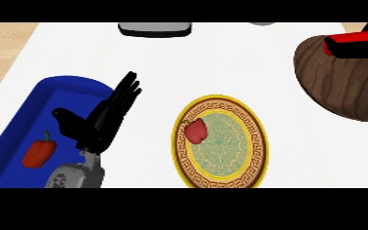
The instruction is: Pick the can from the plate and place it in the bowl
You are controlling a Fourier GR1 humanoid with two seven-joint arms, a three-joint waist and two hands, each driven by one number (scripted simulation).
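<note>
White bench (215, 63) carries everything. Far right of the hand, well apart from it, sits a wooden bowl (327, 78) at the view's edge, with a red object (348, 45) held over it by the right hand's black fingers. That looks like the can, though only part of it shows, so I can't be sure. If it is, the place step is still under way.

Under and left of the hand: blue tray (43, 102) holding a red pepper (39, 153).

Just right of the hand: patterned plate (237, 161), yellow rim. No can on it, only a small red item (196, 130) near its left edge, maybe another pepper or a fruit.

Left hand (101, 122) is over the tray's right side, fingers straight and close together, thumb out, holding nothing. Right hand shows only in part.

Beyond the hand, at the far edge: a grey-and-black block (156, 28), cut off.

Judgement: pick likely complete, place still under way.
</note>
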